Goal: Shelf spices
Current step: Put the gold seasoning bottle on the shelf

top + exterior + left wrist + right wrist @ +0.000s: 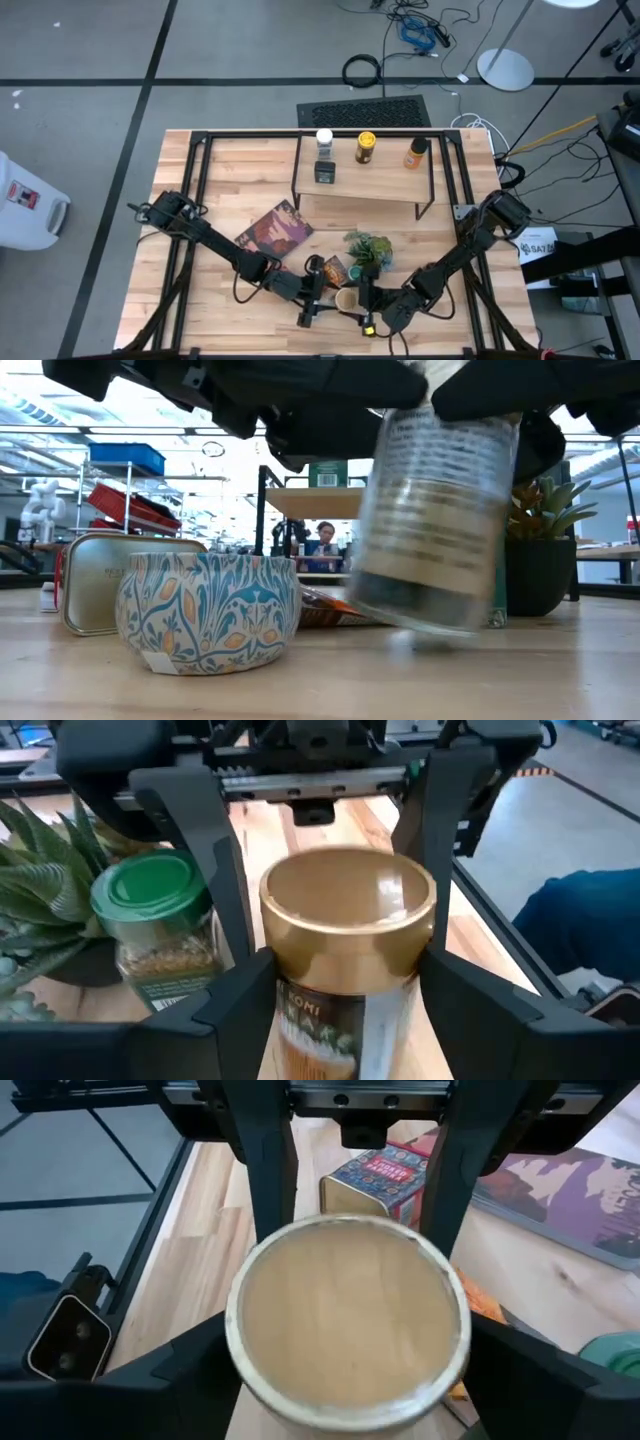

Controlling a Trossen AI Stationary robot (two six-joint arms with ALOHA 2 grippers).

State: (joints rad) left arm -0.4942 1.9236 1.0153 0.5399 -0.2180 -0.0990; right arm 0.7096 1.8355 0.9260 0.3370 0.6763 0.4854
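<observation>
Both arms are reaching in low from opposite sides and meeting just in front of the potted plant (368, 250), toward the table's front edge. The left gripper (330, 298) is pinching the body of the tan-lidded spice jar (347, 300), its fingers (250, 995) pressing against the label below the lid. The right gripper (366, 302) is facing it across the same jar, its fingers standing spread, with a slim gap showing beside the lid on one side. The jar is leaning slightly. From table height, whether its base is resting on the wood is hard to make out, and the dark arms are hiding its top. The shelf (380, 180) is standing behind the plant.
</observation>
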